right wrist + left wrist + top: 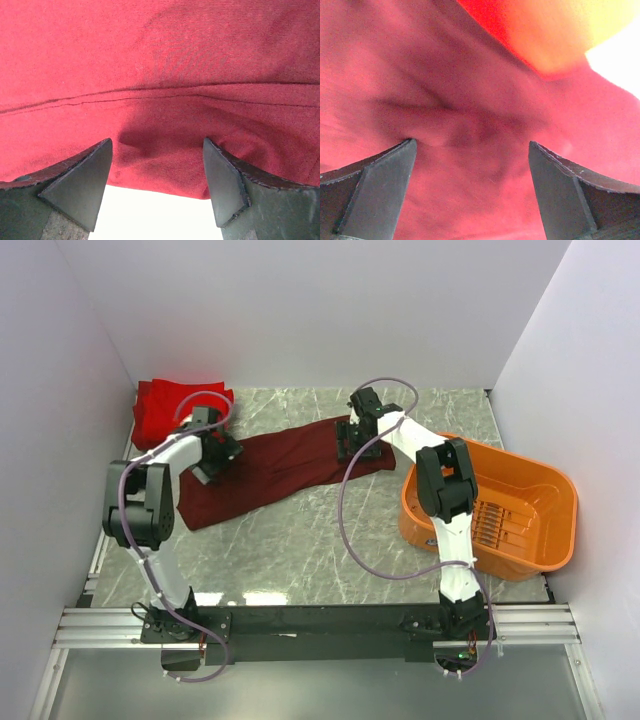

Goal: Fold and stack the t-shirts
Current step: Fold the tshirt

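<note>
A dark maroon t-shirt [280,465] lies spread in a long band across the marble table [300,550]. My left gripper [213,462] is low over its left part, jaws open, the fingertips [380,180] moving fast just over wrinkled maroon cloth [445,90]. My right gripper [352,445] is at the shirt's right end, also open. In the right wrist view its fingers [80,180] straddle the cloth's edge and a seam [160,95], with nothing pinched. A bright red t-shirt [165,410] lies bunched in the back left corner, showing overexposed in the left wrist view [530,30].
An orange plastic basket [572,515] stands at the right, close beside the right arm's elbow. White walls close in the table on three sides. A purple cable [345,520] loops from the right arm over the table's middle.
</note>
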